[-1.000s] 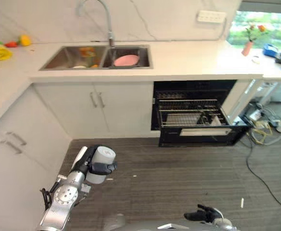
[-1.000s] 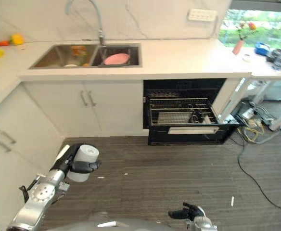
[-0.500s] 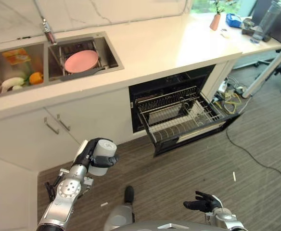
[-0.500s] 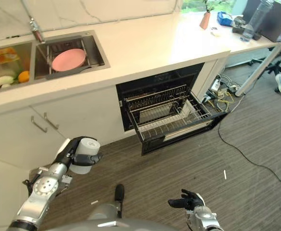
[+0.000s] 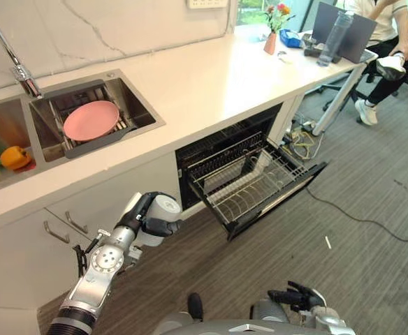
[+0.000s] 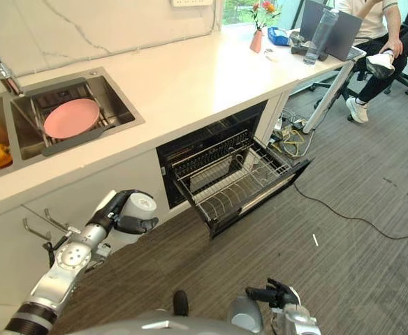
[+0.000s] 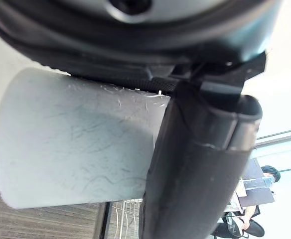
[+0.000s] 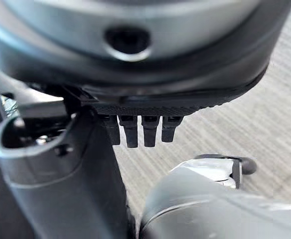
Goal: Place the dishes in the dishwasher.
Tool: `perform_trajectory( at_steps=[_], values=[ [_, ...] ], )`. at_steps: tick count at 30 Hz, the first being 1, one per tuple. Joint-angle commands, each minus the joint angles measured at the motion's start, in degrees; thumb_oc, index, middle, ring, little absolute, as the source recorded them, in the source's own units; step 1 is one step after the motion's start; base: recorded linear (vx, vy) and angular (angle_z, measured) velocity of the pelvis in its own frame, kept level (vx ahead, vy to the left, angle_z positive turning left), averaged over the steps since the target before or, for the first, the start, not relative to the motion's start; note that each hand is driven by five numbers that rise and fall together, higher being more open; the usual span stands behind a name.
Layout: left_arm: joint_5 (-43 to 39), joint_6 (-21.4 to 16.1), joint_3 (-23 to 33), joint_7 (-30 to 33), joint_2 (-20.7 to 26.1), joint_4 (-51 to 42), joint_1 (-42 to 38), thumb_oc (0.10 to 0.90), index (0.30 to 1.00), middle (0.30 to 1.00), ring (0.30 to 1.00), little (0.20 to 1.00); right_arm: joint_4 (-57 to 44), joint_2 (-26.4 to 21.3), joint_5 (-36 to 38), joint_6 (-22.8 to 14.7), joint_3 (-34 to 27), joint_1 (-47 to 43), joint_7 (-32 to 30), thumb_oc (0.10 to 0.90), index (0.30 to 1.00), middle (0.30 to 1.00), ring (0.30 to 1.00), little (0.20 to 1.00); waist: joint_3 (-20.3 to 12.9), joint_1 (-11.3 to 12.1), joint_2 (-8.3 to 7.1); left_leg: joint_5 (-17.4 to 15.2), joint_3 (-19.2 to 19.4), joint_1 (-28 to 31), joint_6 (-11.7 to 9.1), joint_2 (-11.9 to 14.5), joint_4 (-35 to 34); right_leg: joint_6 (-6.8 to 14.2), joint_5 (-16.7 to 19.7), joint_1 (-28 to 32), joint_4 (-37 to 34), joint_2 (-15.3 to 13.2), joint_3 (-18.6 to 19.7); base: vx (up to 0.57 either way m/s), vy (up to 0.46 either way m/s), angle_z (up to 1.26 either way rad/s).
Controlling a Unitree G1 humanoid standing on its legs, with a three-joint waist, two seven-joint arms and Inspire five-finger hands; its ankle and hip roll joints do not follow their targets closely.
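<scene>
The left hand (image 5: 142,218) is curled round a grey cup (image 5: 161,213), held above the floor left of the open dishwasher (image 5: 249,181). A pink plate (image 5: 90,119) lies in the sink (image 5: 145,116). The right hand (image 5: 298,298) hangs low, fingers relaxed, holding nothing.

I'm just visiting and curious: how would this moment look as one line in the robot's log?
left hand: shut on pale grey cup | right hand: low, holding nothing | dishwasher rack: pulled out | pink plate: in sink
</scene>
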Motion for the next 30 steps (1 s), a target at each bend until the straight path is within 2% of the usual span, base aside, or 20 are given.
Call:
perform_trajectory(
  at_steps=[1,3,7,11,16,21,23,26,28,30],
  values=[
    [1.43,-4.40,2.09,0.62,0.97,-5.32,-2.44,0.400,0.300,0.300,0.300,0.300,1.59,-2.01,-0.03,-1.52,0.10,-1.44,-0.23,0.800,0.900,0.900,0.900,0.900,-1.62,1.09,-1.00,-2.30,-5.68,0.41,-6.11,3.69,0.53,-0.09,4.43,7.92,-12.16,2.00,-1.41,0.10,-0.072,0.30],
    [1.34,-4.47,2.20,0.56,0.16,-5.04,-2.24,0.400,0.300,0.300,0.300,0.300,1.80,-1.67,0.02,-1.44,-0.04,-0.58,-0.10,0.800,0.900,0.900,0.900,0.900,-2.58,1.52,-1.38,-2.53,-5.50,0.24,-6.40,3.73,0.53,-0.06,4.83,9.68,-14.94,2.42,-1.07,0.09,-0.067,0.25],
    [0.58,-4.70,2.80,0.47,-0.67,-5.54,-1.01,0.400,0.300,0.300,0.300,0.300,1.26,-2.06,-0.07,-1.30,-0.31,1.15,0.36,0.800,0.900,0.900,0.900,0.900,-4.58,1.82,-1.86,-3.11,-5.09,1.30,-7.31,4.44,0.53,0.04,6.15,14.03,-20.42,2.78,-2.76,0.13,-0.080,0.02],
    [0.62,-4.56,2.76,0.36,-0.94,-5.65,-0.53,0.400,0.300,0.300,0.300,0.300,0.46,-2.24,0.20,-1.21,-0.72,2.11,0.44,0.800,0.900,0.900,0.900,0.900,-4.93,1.59,-1.94,-3.55,-5.18,2.39,-7.63,4.70,0.53,-0.08,6.15,15.71,-21.93,3.24,-2.82,0.10,-0.042,-0.09],
    [0.39,-4.71,2.63,0.54,-1.62,-5.33,-0.96,0.400,0.300,0.300,0.300,0.300,-8.56,-4.28,2.15,-2.27,-4.77,4.47,-1.08,0.800,0.900,0.900,0.900,0.900,-6.11,-0.34,-1.23,-4.64,-3.63,4.70,-8.49,5.97,0.53,0.10,5.63,16.73,-23.12,3.90,-2.04,0.09,-0.035,-0.05],
    [0.39,-4.75,2.56,0.56,-1.65,-5.27,-1.01,0.400,0.300,0.300,0.300,0.300,-8.73,-4.30,2.14,-2.17,-4.83,4.58,-1.11,0.800,0.900,0.900,0.900,0.900,-6.07,-0.17,-1.18,-4.69,-3.49,4.78,-8.50,6.01,0.53,0.09,5.65,16.74,-23.12,3.93,-1.90,0.01,-0.006,-0.09],
    [0.40,-5.62,1.55,2.64,-2.26,-4.12,-5.13,0.400,0.300,0.300,0.300,0.300,-22.01,-6.14,4.51,-4.69,-10.78,5.91,-4.42,0.800,0.900,0.900,0.900,0.900,-6.79,-3.80,-0.25,-5.34,-0.81,6.53,-8.52,6.90,0.53,-0.08,5.64,16.42,-23.12,4.78,1.44,0.11,-0.029,-0.12],
    [0.52,-5.98,1.36,3.13,-2.47,-3.77,-6.01,0.400,0.300,0.300,0.300,0.300,-25.18,-6.41,4.53,-4.95,-11.65,6.51,-4.71,0.800,0.900,0.900,0.900,0.900,-6.90,-4.09,-0.02,-5.53,-0.31,6.95,-8.52,7.02,0.53,-0.10,5.67,16.39,-23.12,4.95,2.05,0.05,-0.012,-0.52],
    [2.57,-7.23,0.34,5.76,-2.57,-3.00,-10.61,0.400,0.300,0.300,0.300,0.300,-39.20,-6.71,6.19,-8.38,-13.89,6.82,-5.37,0.800,0.900,0.900,0.900,0.900,-7.43,-6.60,0.48,-5.86,0.85,7.68,-8.45,7.32,0.53,-0.38,5.76,15.96,-23.12,5.40,4.08,0.05,-0.024,-0.24],
    [3.10,-7.40,-0.24,6.60,-2.57,-2.71,-12.31,0.400,0.300,0.300,0.300,0.300,-43.17,-6.40,7.76,-9.35,-14.01,6.65,-5.00,0.800,0.900,0.900,0.900,0.900,-7.56,-7.12,0.60,-5.89,1.07,7.81,-8.43,7.40,0.53,-0.49,5.75,15.89,-23.09,5.54,4.62,0.02,-0.020,-0.19]
  ],
)
